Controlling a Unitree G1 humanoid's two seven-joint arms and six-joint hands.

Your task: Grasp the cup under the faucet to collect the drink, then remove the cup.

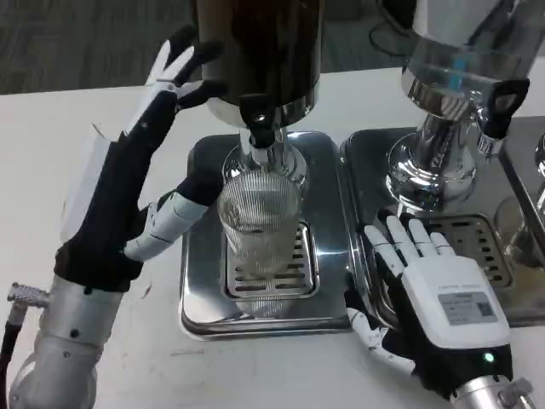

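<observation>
A clear ribbed glass cup (260, 234) stands upright on the grate of a steel drip tray (203, 294), directly below the black faucet (258, 119) of a dark drink dispenser (255, 43). My left hand (128, 170) is raised to the left of the cup. Its long fingers (174, 68) point up and spread beside the dispenser body, and its thumb (170, 217) reaches toward the cup's left side. I cannot tell whether the thumb touches the glass. My right hand (438, 290) lies flat, palm down, with fingers apart on the neighbouring tray, holding nothing.
A second dispenser (460, 77) with a clear tank and a black tap (502, 102) stands on its own steel tray (366, 170) at the right. White table surface lies in front and to the left of the trays.
</observation>
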